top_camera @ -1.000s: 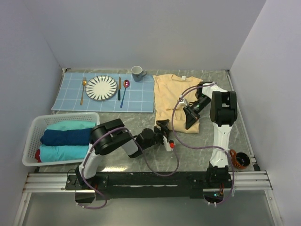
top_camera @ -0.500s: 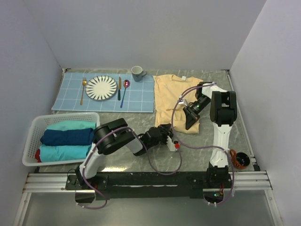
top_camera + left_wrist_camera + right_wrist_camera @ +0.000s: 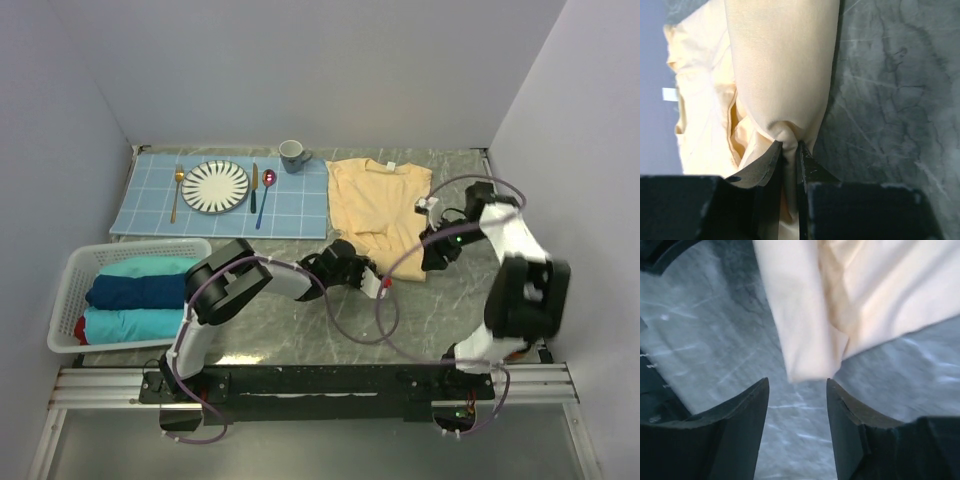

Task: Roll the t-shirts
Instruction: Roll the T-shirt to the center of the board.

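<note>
A pale yellow-cream t-shirt (image 3: 382,200) lies partly folded on the table at the back right, and its small white neck label (image 3: 669,93) shows at the far end. My left gripper (image 3: 345,256) is shut on a bunched fold of the shirt's near left edge (image 3: 789,146), with cloth pinched between the jaws. My right gripper (image 3: 432,260) stands open just short of the shirt's near right corner (image 3: 810,360), with nothing between its fingers (image 3: 750,405).
A white basket (image 3: 70,268) at the left holds rolled teal and navy cloths. A blue placemat (image 3: 300,210) at the back carries a plate (image 3: 215,186), cutlery and a grey mug (image 3: 293,154). A small orange-and-black object (image 3: 513,340) sits near the right arm's base.
The left gripper reached forward to the shirt's near edge and shut on it. The right gripper opened, let the cloth go, and its arm swung right to the shirt's near right corner.
</note>
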You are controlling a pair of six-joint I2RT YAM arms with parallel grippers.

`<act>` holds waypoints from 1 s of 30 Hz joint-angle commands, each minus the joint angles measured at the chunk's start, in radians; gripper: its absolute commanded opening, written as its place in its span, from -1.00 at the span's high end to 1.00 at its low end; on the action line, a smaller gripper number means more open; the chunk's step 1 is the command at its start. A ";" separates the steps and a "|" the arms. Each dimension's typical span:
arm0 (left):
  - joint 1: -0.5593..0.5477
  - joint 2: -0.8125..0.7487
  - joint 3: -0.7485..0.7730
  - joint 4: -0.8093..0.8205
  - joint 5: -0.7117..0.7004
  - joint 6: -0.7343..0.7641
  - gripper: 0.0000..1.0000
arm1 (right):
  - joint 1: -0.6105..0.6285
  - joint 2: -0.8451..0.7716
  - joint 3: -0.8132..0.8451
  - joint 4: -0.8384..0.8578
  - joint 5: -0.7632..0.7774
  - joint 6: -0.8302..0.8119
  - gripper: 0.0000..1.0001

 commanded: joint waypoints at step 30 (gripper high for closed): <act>0.065 -0.058 0.066 -0.439 0.222 -0.150 0.66 | 0.364 -0.455 -0.976 1.433 0.377 -0.421 -0.14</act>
